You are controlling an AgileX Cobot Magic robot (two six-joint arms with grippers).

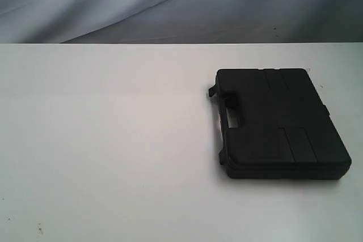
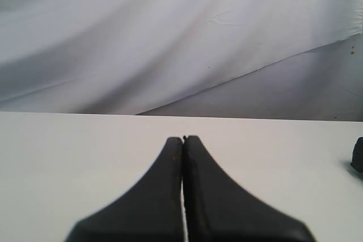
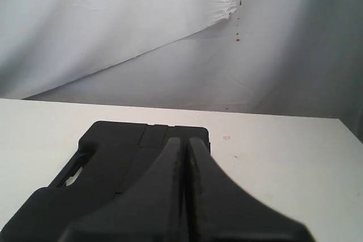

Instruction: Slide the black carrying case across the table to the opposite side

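Note:
The black carrying case (image 1: 278, 120) lies flat on the right half of the white table (image 1: 113, 140), its handle facing left. No arm shows in the exterior view. In the right wrist view my right gripper (image 3: 185, 140) is shut, empty, and hovers over the case (image 3: 119, 157). The left wrist view shows my left gripper (image 2: 183, 139) shut with nothing in it, above bare table (image 2: 85, 157). One corner of the case (image 2: 357, 154) peeks in at that view's edge.
A creased white cloth backdrop (image 1: 170, 4) hangs behind the table's far edge. A few small dark specks (image 1: 39, 229) mark the tabletop near the front left. The tabletop stretches wide to the left of the case.

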